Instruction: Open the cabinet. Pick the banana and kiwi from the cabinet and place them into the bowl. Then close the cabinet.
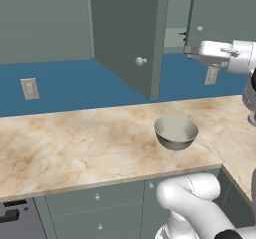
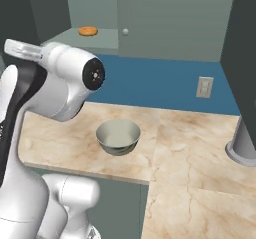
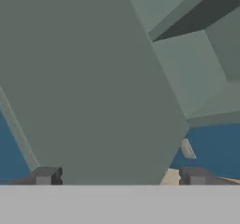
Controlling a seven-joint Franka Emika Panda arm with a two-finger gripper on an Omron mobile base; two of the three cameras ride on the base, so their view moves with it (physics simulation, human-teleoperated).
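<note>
Tall grey-green wall cabinet [image 1: 127, 38] upper centre, left door swung open, small orange-brown round flat item [image 2: 88, 31] seemingly on its pale shelf, grey metal bowl [image 1: 175, 132] mid-frame on marble counter [image 1: 75, 148], white outlet [image 1: 29, 88] left, gripper [image 3: 120, 176] wide open, empty.

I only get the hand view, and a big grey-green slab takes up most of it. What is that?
Observer: Most likely the left door of the cabinet, which stands open over the counter.
Visitor: Is anything inside?
Observer: Yes, the right base view shows an orange-brown round item lying on the shelf.
Visitor: Where would the banana go?
Observer: An empty bowl stands on the counter below the cabinet.
</note>
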